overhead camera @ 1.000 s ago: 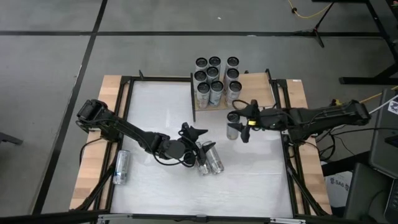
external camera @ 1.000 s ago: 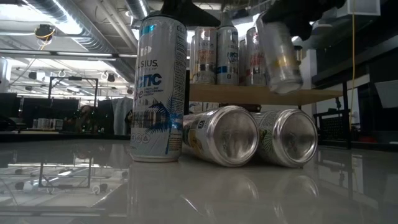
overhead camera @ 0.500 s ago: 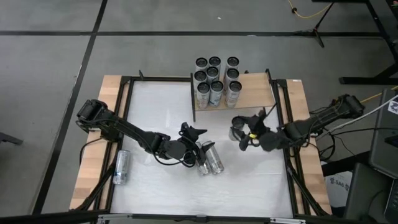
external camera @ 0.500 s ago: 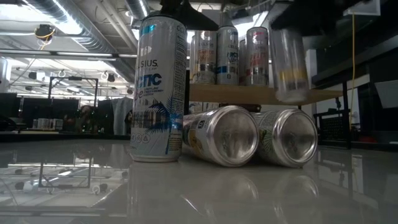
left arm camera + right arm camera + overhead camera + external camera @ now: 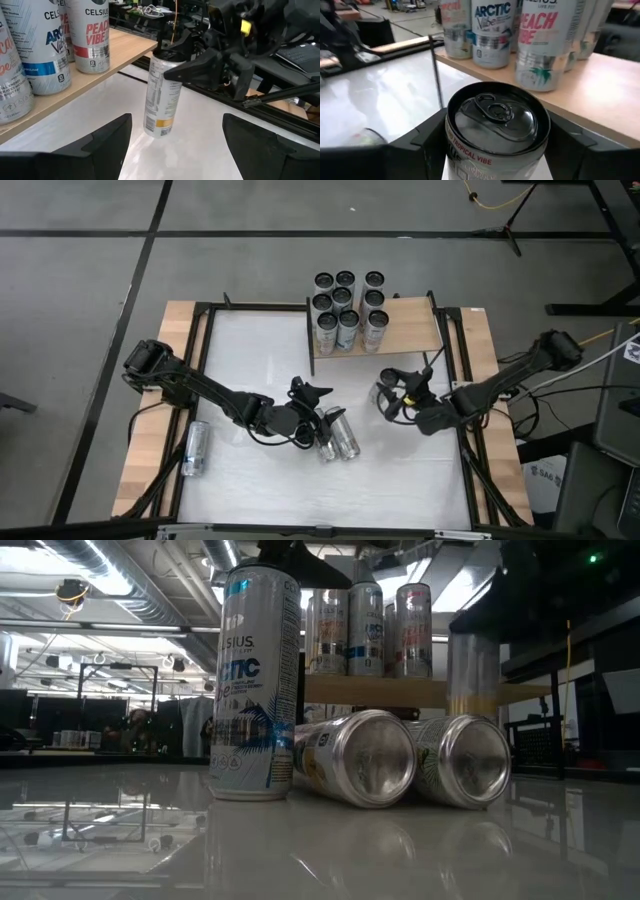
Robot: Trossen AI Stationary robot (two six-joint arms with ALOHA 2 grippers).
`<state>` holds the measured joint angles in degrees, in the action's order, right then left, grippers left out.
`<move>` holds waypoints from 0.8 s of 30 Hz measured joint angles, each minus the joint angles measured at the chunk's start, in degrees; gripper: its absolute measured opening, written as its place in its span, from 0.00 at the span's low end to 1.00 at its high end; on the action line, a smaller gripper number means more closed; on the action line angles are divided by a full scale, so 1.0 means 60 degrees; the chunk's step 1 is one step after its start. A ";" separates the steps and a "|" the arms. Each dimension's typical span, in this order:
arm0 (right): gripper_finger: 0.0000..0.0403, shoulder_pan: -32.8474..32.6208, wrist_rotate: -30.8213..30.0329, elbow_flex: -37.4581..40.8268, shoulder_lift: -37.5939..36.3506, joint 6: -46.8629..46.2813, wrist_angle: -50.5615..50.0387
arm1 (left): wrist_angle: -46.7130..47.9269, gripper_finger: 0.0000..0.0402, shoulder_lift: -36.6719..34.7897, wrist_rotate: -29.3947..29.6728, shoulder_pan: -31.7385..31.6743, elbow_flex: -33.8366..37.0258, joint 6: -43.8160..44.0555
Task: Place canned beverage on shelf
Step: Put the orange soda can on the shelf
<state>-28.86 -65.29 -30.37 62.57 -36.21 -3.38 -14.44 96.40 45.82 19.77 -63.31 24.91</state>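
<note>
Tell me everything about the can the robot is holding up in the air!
The held can is tall, slim and shiny metal, silver-white with small print and a yellow band near its bottom. Its black top has an unopened pull tab. It hangs upright, off the white tabletop, just in front of the wooden shelf where other cans stand. The right gripper is shut on it near the rim, a dark finger on each side. Nothing else touches it.
</note>
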 joint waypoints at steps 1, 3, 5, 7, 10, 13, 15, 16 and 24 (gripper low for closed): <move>0.61 0.0000 -0.0137 0.0011 0.0085 0.0032 -0.0037 | 0.0004 0.76 0.0000 0.0000 0.0000 0.0000 0.0000; 0.61 0.0000 -0.0345 0.0011 0.0257 0.0078 0.0008 | 0.0019 0.76 0.0000 0.0000 0.0000 0.0000 0.0000; 0.61 0.0000 -0.0400 0.0011 0.0505 0.0074 0.0029 | 0.0050 0.76 0.0000 0.0000 0.0000 0.0000 0.0000; 0.61 0.0000 -0.0472 0.0011 0.0830 -0.0068 0.0034 | 0.0053 0.76 0.0004 -0.0001 0.0000 0.0000 0.0000; 0.61 0.0000 -0.0873 0.0011 0.1279 -0.0671 0.0074 | 0.0075 0.76 0.0004 -0.0003 0.0000 0.0004 -0.0004; 0.61 0.0000 -0.0945 0.0011 0.1623 -0.1117 0.0077 | 0.0080 0.76 0.0004 -0.0004 0.0000 0.0004 -0.0004; 0.61 0.0000 -0.0942 0.0011 0.1791 -0.1241 0.0077 | 0.0082 0.76 0.0004 -0.0004 0.0000 0.0004 -0.0004; 0.61 0.0000 -0.0943 0.0011 0.1850 -0.1267 0.0076 | 0.0084 0.76 0.0004 -0.0004 0.0000 0.0004 -0.0004; 0.61 0.0000 -0.0801 0.0011 0.2286 -0.1642 0.0066 | 0.0158 0.76 0.0004 -0.0004 0.0000 0.0004 -0.0004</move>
<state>-28.86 -70.09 -30.30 76.29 -46.06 -2.98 -13.49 96.42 45.80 19.77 -63.29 24.88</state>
